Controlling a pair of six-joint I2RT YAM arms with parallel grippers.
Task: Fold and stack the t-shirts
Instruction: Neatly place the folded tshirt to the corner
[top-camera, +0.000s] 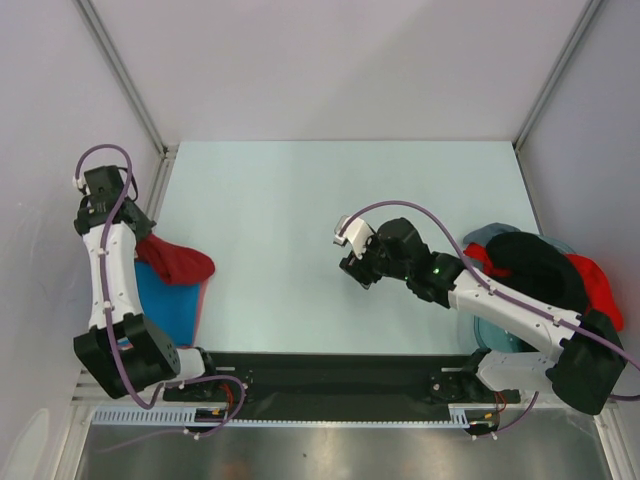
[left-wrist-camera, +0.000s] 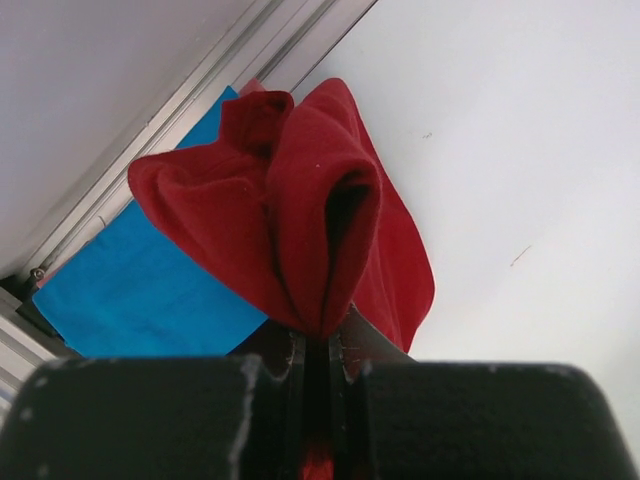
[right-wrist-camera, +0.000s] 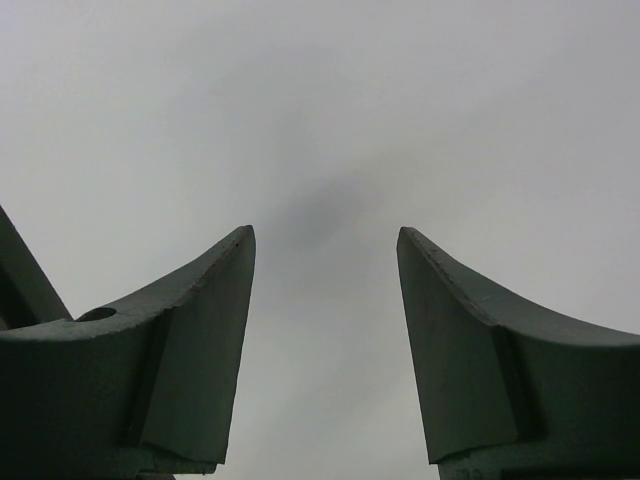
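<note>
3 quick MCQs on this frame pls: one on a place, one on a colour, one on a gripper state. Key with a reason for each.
1. Where does the bright blue t-shirt lie?
A. at the left edge of the table
B. in the middle of the table
C. at the far edge of the table

2. What colour is the cloth in the left gripper?
A. black
B. dark red
C. pale grey-blue

3. The right gripper is:
A. shut on cloth
B. shut, empty
C. open, empty

Key:
1 A: the top view shows it flat by the left edge, below the hanging dark red t-shirt.
2 B: the left wrist view shows dark red cloth pinched between the closed fingers.
3 C: the right wrist view shows the fingers apart with only bare surface between them.
</note>
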